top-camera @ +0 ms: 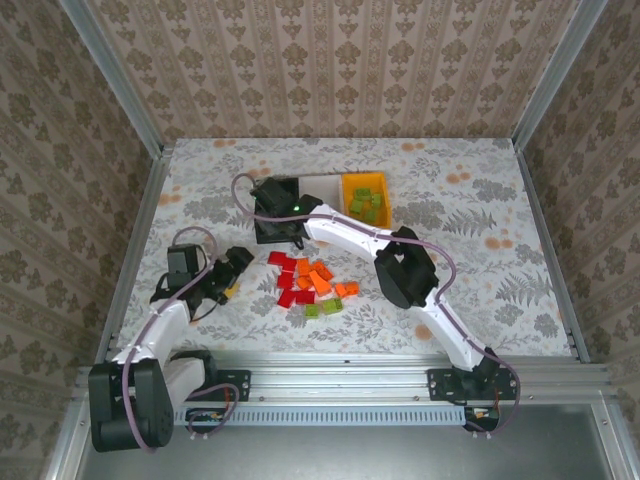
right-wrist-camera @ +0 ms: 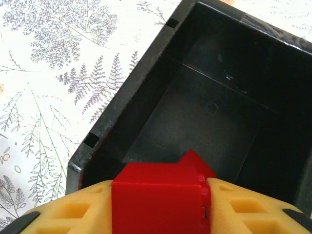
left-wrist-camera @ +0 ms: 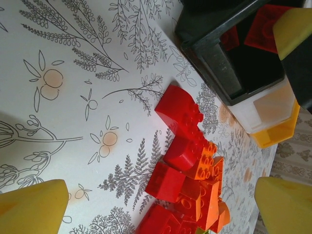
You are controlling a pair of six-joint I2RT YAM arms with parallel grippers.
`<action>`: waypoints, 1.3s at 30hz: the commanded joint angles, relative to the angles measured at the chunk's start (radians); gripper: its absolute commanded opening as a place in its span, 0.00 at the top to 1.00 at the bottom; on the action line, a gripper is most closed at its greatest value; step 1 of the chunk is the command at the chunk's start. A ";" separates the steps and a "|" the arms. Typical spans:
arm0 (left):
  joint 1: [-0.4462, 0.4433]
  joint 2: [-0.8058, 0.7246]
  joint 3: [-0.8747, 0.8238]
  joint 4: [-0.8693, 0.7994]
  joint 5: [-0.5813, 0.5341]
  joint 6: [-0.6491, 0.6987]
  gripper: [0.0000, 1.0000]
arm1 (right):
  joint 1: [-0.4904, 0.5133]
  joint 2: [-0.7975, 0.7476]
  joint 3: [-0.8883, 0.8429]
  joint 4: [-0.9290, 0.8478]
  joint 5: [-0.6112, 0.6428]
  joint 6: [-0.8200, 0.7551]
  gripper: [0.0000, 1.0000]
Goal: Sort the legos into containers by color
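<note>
right gripper (right-wrist-camera: 163, 214) over black bin (right-wrist-camera: 136, 97), red brick (right-wrist-camera: 156, 190) clamped between its pads.
jaws part-closed on the brick, above the bin's interior by one corner; left gripper (top-camera: 235, 265) spread wide, holding nothing, near-left of the bin; loose legos (top-camera: 310, 285) piled just on its near side.

No text, label, brand, number or sign could be read in any view. The studs on the red legos (left-wrist-camera: 178, 109) were too small and blurred to show any embossed lettering. The black bin (right-wrist-camera: 131, 97) carried no legible marking on its walls.
</note>
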 commanded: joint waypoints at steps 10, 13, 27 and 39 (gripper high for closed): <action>0.006 -0.087 0.028 -0.083 -0.001 0.057 0.00 | 0.009 -0.017 0.070 -0.038 0.063 -0.057 0.43; 0.000 -0.077 0.029 -0.069 0.022 0.054 0.00 | 0.016 -0.070 0.011 -0.038 0.094 -0.056 0.44; -0.313 -0.196 -0.122 0.040 -0.188 -0.074 0.00 | 0.062 -0.673 -0.985 0.195 -0.069 0.195 0.50; -0.366 -0.313 -0.189 0.028 -0.238 -0.128 0.00 | 0.076 -0.585 -1.070 0.276 -0.114 0.239 0.53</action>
